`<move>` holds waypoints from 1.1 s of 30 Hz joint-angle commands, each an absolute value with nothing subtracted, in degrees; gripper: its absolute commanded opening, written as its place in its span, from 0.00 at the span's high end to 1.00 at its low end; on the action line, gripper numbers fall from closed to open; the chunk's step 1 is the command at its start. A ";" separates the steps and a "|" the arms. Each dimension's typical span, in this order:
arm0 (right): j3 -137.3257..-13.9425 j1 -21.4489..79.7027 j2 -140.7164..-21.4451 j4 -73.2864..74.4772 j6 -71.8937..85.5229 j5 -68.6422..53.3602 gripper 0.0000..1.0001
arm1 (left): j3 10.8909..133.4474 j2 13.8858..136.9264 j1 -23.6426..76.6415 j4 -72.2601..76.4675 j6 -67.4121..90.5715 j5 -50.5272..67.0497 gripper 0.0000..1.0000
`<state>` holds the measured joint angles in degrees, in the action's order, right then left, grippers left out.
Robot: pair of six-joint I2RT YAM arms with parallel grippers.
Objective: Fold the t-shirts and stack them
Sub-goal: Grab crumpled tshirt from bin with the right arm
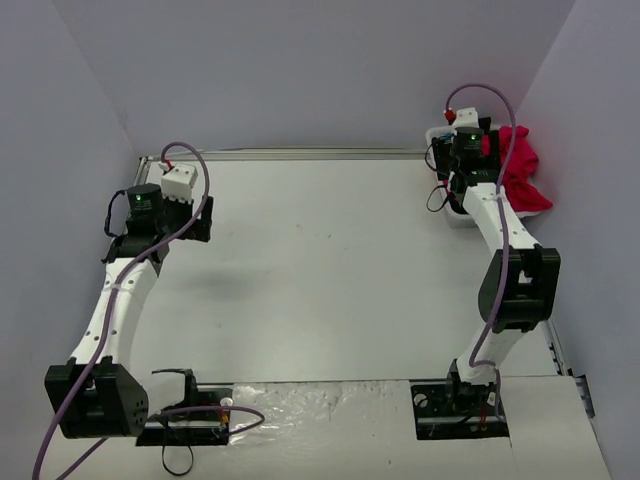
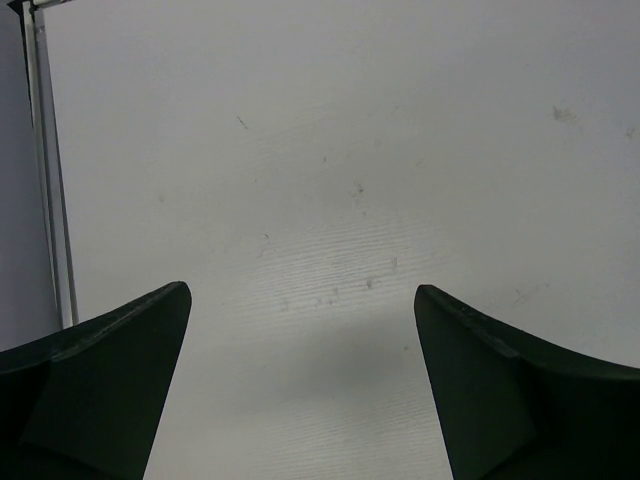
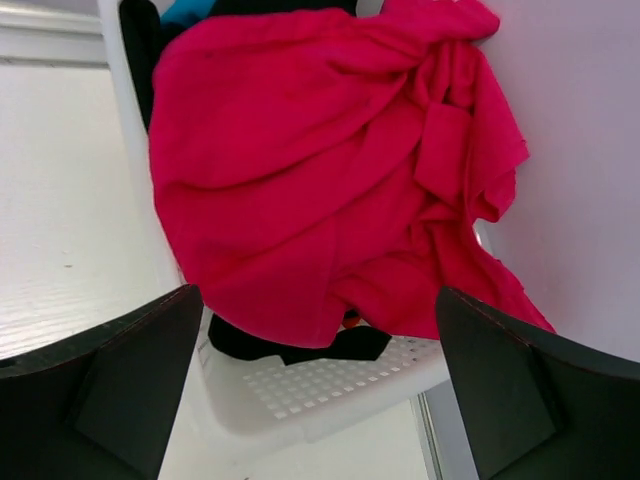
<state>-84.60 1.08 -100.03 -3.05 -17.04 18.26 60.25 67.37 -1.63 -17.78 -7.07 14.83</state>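
table (image 1: 330,280): white, matte, a few small dark scuffs | back wall (image 1: 320,70): plain pale lavender-grey | left wall (image 1: 50,150), right wall (image 1: 600,120): same colour, closing both sides | metal rail (image 1: 300,154): along table's far edge | crinkled glossy sheet (image 1: 320,402): near edge | light: even, soft shadows

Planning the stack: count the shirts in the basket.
3: red shirt on top, black one under its near edge, blue one at the basket's far rim. More may be buried.

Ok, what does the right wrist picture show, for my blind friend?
A crumpled red t-shirt spills over a white plastic basket, black cloth peeking out beneath. The right gripper is open and empty, its dark fingers framing the bottom.
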 commanded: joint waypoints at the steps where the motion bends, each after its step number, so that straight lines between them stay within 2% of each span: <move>1: -87.88 0.27 -104.31 -5.71 -18.19 24.26 0.02 | 59.77 66.45 -1.41 -14.07 -8.26 13.18 0.06; 6: -89.30 -1.75 -110.38 -6.94 -18.81 24.52 0.02 | 56.34 65.30 -1.23 -9.51 -9.84 16.34 0.06; 15: -93.60 -7.38 -121.37 -7.65 -17.49 21.80 0.03 | 56.25 68.55 1.23 -9.49 -10.90 14.06 0.06; 16: -93.78 -7.64 -122.60 -7.56 -17.49 21.71 0.10 | 56.08 68.55 1.32 -9.41 -11.07 13.63 0.06; 17: -93.87 -7.91 -123.04 -7.56 -17.49 21.62 0.22 | 55.99 68.47 1.32 -9.49 -11.16 13.36 0.06; 18: -93.69 -8.35 -123.39 -7.56 -17.58 21.36 0.46 | 55.99 68.47 1.23 -9.75 -11.16 13.27 0.06; 19: -93.43 -8.52 -123.49 -7.56 -17.49 21.10 0.57 | 55.99 68.21 1.32 -9.76 -11.25 12.75 0.06; 20: -92.56 -8.61 -123.23 -7.65 -17.58 20.40 0.80 | 55.90 68.12 1.32 -9.84 -11.25 12.83 0.06; 22: -91.24 -8.61 -121.30 -7.47 -17.14 19.34 1.00 | 56.16 68.20 1.32 -10.81 -11.86 13.62 0.02; 29: -86.66 -7.12 -108.30 -1.94 -12.57 14.42 1.00 | 55.46 67.50 1.23 -10.81 -11.87 13.80 0.00; 31: -86.57 -5.98 -103.37 -0.45 -12.13 13.71 1.00 | 54.76 66.97 1.14 -10.29 -11.78 13.80 0.05; 33: -87.45 -4.75 -99.50 2.72 -12.04 13.89 1.00 | 54.40 66.88 1.23 -10.11 -11.87 13.97 0.06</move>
